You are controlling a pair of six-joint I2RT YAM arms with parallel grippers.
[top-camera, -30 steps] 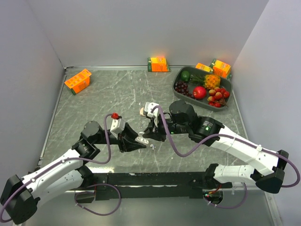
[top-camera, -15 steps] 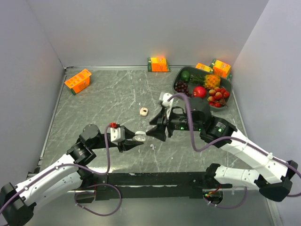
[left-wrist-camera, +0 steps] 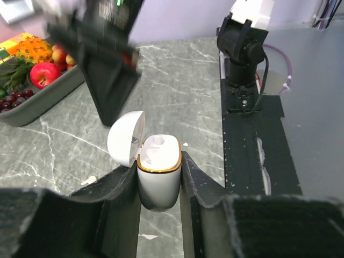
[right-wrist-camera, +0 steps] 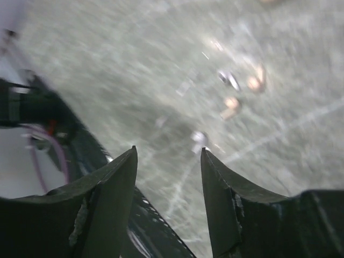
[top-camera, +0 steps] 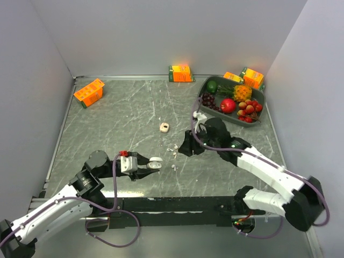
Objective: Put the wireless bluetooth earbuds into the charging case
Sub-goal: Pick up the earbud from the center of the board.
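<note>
My left gripper is shut on a white charging case with a gold rim, held well above the table. In the left wrist view the case sits upright between my fingers with its lid flipped open to the left; its sockets look empty. Tiny whitish earbuds lie on the table to its right and further back. My right gripper is open and empty above them. The right wrist view is blurred and shows the gripper and several pale earbuds.
A small beige case lies at mid-table. A grey tray of fruit stands at the back right. Orange boxes sit at the back left, back middle and back right. A black base strip runs along the near edge.
My left gripper has drawn back to the left and nearer with the open case. My right gripper has pulled away from the case to the right, uncovering the earbuds on the table.
</note>
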